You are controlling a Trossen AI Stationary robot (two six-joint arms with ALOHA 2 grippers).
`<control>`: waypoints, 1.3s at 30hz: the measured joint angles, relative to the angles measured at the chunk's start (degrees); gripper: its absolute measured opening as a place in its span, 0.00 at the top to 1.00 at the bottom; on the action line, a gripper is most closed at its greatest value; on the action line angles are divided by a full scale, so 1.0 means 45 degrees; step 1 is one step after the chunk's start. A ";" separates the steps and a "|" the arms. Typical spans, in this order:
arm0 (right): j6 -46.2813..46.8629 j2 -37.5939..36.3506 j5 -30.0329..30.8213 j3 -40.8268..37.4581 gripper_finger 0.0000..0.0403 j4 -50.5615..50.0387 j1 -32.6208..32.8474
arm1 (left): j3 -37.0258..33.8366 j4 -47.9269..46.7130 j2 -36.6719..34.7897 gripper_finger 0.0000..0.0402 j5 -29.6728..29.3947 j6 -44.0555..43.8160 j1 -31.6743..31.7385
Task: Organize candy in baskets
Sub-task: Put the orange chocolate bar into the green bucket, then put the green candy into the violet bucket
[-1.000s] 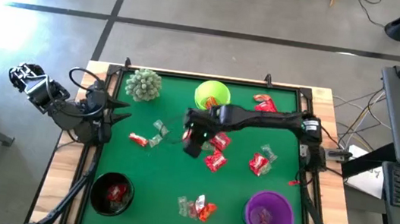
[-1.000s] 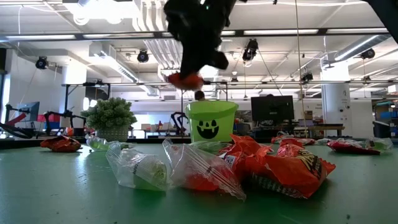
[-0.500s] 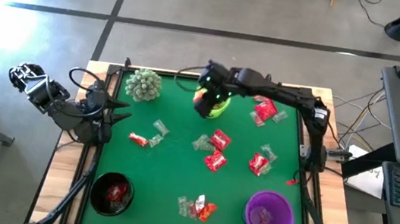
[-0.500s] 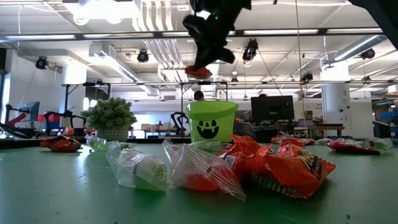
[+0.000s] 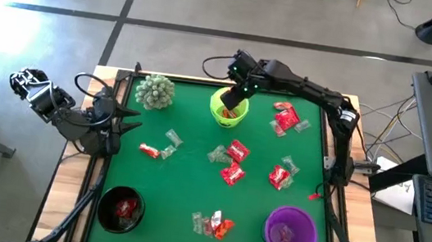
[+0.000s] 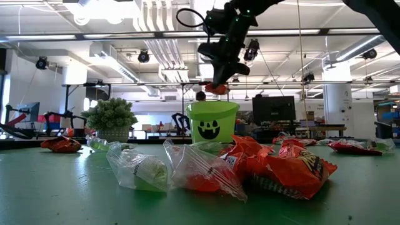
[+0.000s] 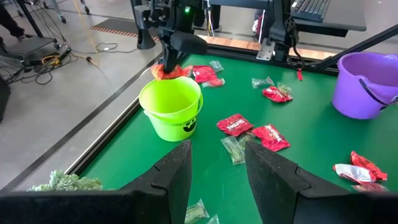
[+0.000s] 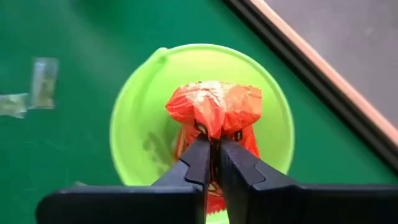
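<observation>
Three baskets are sitting here: lime green (image 5: 228, 108), black (image 5: 121, 208), purple (image 5: 291, 234); one spiky plant (image 5: 155, 91).

The right gripper (image 6: 218, 84) hangs above the lime green basket (image 6: 212, 122), its fingers pinched on an orange candy (image 6: 217, 88) just over the rim. The basket stands far across the green table (image 6: 56, 194) and bears a black grinning face. Near the camera lies a heap of candy: clear-wrapped pieces (image 6: 140, 167) on the left, orange packets (image 6: 284, 167) on the right. A spiky pale-green plant (image 6: 110, 117) sits far left, with another orange packet (image 6: 60, 144) beside it. A red packet (image 6: 355, 147) lies far right.
</observation>
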 joint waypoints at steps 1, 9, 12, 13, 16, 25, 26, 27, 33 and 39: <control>-0.0179 0.0000 0.0143 -0.0045 0.91 0.0000 0.0005 | 0.0000 0.0000 0.0000 0.67 0.0000 0.0000 0.0005; -0.0176 -0.0010 0.0643 0.0083 0.74 -0.0528 0.0005 | 0.0000 0.0000 0.0000 0.67 0.0000 0.0000 0.0000; -0.0166 -0.0058 0.0603 0.0649 0.71 -0.2205 0.0094 | 0.0000 0.0000 0.0000 0.67 0.0000 0.0000 0.0001; -0.0163 -0.0076 0.0574 0.0878 0.70 -0.2925 0.0126 | 0.0000 0.0000 0.0000 0.67 -0.0001 0.0000 0.0003; -0.0161 -0.0087 0.0551 0.1500 0.68 -0.4996 0.0258 | 0.0000 0.0000 0.0000 0.67 0.0000 0.0000 0.0005; 0.0560 -0.0273 0.0599 0.2549 0.68 -0.7061 0.0967 | 0.0000 0.0039 0.0653 0.67 -0.0635 -0.0005 0.0005; 0.0635 -0.0354 0.0644 0.2647 0.68 -0.7028 0.1040 | 0.0000 0.0048 0.0790 0.67 -0.0901 -0.0014 0.0005; 0.0753 -0.0453 0.0655 0.2698 0.68 -0.7017 0.1109 | 0.0000 0.0040 0.0923 0.67 -0.1104 -0.0038 0.0007; 0.1537 -0.1346 0.0664 0.2804 0.68 -0.7048 0.1487 | -0.0005 0.0038 0.1399 0.67 -0.1345 -0.0576 0.0674; 0.2435 -0.2475 0.1665 0.2800 0.68 -0.7062 0.1749 | -0.0005 0.0090 0.1499 0.67 0.0133 -0.1486 0.1698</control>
